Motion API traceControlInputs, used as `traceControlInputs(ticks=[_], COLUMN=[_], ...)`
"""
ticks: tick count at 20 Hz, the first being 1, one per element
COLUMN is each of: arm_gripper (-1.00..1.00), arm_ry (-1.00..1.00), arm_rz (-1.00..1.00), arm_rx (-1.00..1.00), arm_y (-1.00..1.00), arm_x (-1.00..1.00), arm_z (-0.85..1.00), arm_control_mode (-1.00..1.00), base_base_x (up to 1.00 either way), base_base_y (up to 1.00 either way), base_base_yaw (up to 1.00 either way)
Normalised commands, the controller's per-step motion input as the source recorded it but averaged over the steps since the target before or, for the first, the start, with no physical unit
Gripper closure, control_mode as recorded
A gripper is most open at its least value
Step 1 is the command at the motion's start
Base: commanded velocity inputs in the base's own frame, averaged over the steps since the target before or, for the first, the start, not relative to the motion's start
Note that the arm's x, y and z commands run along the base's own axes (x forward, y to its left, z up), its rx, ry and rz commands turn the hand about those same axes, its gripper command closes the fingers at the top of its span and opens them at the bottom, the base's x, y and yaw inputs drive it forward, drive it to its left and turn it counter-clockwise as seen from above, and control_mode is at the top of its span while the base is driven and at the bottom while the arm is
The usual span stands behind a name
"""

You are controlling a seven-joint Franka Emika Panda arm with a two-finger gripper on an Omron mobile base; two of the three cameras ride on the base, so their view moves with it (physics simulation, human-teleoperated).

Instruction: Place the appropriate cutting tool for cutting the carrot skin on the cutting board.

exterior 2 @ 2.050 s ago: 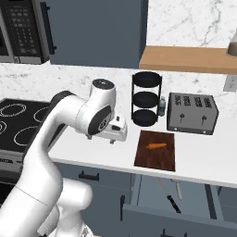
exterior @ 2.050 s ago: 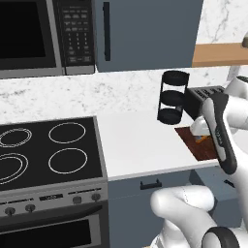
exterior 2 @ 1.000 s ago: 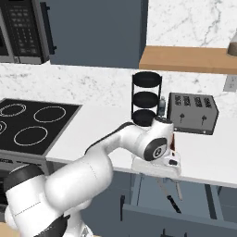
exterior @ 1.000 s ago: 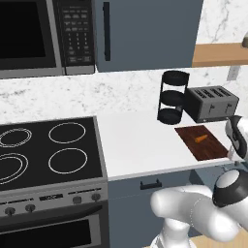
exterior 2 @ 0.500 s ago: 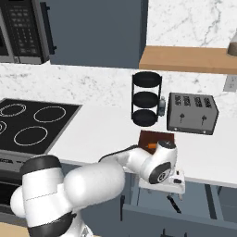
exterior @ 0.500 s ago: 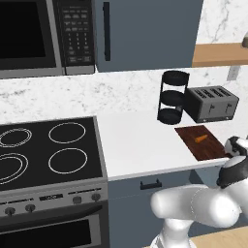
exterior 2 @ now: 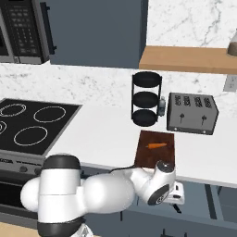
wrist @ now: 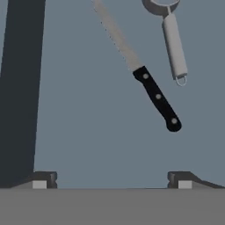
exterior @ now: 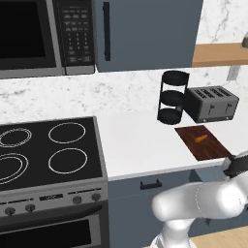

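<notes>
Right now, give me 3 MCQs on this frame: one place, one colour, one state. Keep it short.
1. Where does the carrot lie?
A. on the cutting board
B. on the stove
C. on the toaster

2. What colour is the knife handle in the hand view?
A. white
B. black
C. orange

3. How is the pincer?
A. shut on the knife
B. shut on the peeler
C. open, holding nothing

Key: 1 A, the orange stick rests on the dark board. 2 B, a black riveted handle beside the grey-handled peeler. 3 C, both fingertips stand wide apart, with the knife beyond them.
</notes>
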Motion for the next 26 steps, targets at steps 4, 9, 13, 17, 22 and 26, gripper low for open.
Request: traceControlInputs(ticks=[4,9,13,17,22,26], arm_gripper=[-1.0,-1.0,-1.0,-1.0,-1.0,-1.0], arm_ry=[0.03,0.04,0.0,0.0,0.01,0.0], arm_rz=[0.0,0.0,0.0,0.0,0.0,0.0], arm_rx=[0.0,0.0,0.0,0.01,0.04,0.01], arm_y=[-0.47,-0.49,-0.44,-0.29,-0.22,-0.13], arm_x=[0.34,0.15,0.0,-0.13,-0.37,-0.25], arm_z=[-0.37,-0.34,-0.18,-0.05,-0.23,-0.44], arm_control_mode=[-1.0,-1.0,-1.0,-1.0,-1.0,-1.0], base_base_x=[0.0,0.0,0.0,0.0,0.0,0.0], base_base_y=[0.0,0.0,0.0,0.0,0.0,0.0], base_base_yaw=[0.0,0.0,0.0,0.0,0.0,0.0])
